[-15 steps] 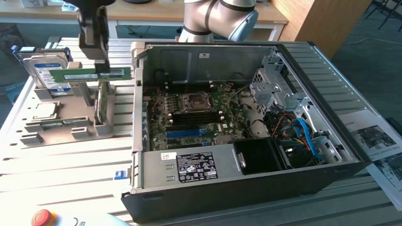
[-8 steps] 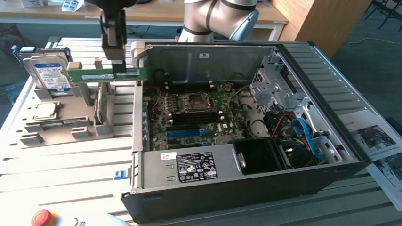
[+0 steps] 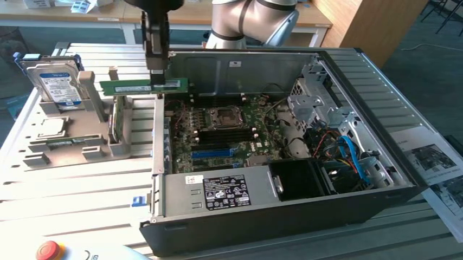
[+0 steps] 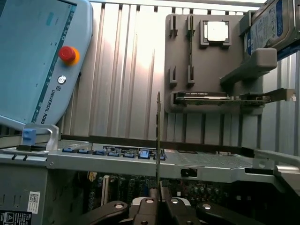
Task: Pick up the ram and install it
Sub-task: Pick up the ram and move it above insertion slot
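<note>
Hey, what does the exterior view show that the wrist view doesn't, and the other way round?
Exterior view: the arm, the processor socket, blue cables, and papers at that view's right.
Wrist view: the pendant's screen with its maker's lettering, and the ram seen edge-on.
Shared: the ram clamped in the tool, the case, the hard drive, the grey holder and the red stop button.

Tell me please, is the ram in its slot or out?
Out: the gripper holds the ram in the air over the case wall, clear of the motherboard.
</note>
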You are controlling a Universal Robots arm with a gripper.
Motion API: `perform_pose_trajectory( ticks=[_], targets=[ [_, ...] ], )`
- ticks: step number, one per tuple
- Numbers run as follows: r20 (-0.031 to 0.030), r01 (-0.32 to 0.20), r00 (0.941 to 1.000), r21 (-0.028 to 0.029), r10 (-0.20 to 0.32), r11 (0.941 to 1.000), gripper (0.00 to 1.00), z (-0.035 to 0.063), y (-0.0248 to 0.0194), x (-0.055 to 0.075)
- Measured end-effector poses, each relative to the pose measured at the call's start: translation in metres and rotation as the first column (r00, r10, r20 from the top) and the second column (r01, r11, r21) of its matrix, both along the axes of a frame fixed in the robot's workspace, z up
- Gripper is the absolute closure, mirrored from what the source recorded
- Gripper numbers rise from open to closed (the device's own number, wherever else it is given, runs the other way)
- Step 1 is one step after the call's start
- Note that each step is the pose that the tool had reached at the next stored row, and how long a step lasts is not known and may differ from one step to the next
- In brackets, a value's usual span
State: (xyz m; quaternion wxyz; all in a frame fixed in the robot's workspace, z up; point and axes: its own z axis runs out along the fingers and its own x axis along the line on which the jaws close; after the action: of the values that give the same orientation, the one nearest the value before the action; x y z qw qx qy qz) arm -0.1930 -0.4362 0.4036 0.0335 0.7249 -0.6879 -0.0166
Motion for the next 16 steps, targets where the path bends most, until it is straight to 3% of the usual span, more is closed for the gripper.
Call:
perform_pose_trajectory(
  ticks=[16],
  targets=[
    [-0.0001,-0.004,1.0000,-0.0001,0.004,1.0000,0.88,0.0000,-0.0029,0.057]
  ],
)
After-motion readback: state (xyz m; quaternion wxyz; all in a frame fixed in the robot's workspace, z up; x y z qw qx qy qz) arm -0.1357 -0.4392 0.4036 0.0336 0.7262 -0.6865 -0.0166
